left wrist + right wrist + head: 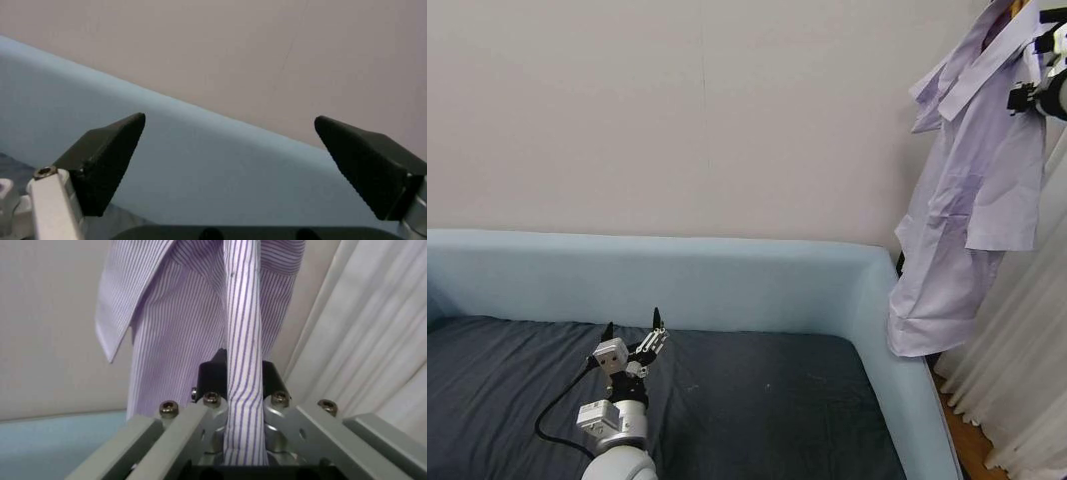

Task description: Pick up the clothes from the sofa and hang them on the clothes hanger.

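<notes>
Shirt (972,190) in R gripper (241,371) (L (633,320) idle)

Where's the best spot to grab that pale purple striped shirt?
Probably the narrow front strip of the pale purple striped shirt, up by the collar, approached from the front: it hangs flat and thin there, and the right gripper is shut on it. The left gripper sits open over the light blue sofa.

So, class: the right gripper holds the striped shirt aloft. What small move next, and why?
Probably ease the right gripper slightly upward, jaws shut: a strip of the striped shirt is clamped between them, the shirt dangles beside the sofa, and whether its collar rests on anything cannot be told. The left gripper hovers open over the seat.
</notes>
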Available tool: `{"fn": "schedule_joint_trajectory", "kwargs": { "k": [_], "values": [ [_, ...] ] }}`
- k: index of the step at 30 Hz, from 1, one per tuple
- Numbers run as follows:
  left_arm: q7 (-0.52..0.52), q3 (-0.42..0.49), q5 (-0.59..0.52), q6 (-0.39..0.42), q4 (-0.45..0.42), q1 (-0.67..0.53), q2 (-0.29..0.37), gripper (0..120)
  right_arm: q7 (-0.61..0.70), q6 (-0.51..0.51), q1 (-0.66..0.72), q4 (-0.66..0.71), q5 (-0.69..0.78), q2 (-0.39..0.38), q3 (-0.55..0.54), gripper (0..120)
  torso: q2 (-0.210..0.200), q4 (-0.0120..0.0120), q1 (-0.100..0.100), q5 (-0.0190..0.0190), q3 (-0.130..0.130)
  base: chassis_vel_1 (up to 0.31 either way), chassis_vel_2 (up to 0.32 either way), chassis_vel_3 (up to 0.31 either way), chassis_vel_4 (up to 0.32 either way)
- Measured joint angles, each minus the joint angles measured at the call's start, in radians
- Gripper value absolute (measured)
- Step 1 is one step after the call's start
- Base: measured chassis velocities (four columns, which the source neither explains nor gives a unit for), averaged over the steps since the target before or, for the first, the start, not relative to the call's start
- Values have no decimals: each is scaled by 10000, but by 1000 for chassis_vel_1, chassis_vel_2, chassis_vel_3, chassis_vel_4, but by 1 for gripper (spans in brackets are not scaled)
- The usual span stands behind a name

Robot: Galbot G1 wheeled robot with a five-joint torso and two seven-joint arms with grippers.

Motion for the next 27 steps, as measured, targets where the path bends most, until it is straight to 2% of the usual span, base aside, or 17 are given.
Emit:
{"fn": "schedule_joint_trajectory", "kwargs": {
  "k": [5,12,22,27],
  "values": [
    [-70,-35,60,-9,-97,113,32,100,-65,-6,-896,-159,-218,-375,427,2,0,-3,0,7,0,0,0,0,0],
    [-104,-110,62,12,-191,126,73,100,-606,-16,-1647,-1089,-775,-163,825,2,0,-4,-1,7,0,0,0,0,0],
    [-268,-478,-242,25,61,11,249,100,-834,-20,-1050,-4081,-1970,2065,298,2,0,3,0,-3,3,0,0,0,0],
    [-296,-486,-339,22,203,-98,256,100,-797,-20,-940,-5253,-2335,2781,323,2,0,-2,0,2,3,0,0,0,0]
  ]
}}
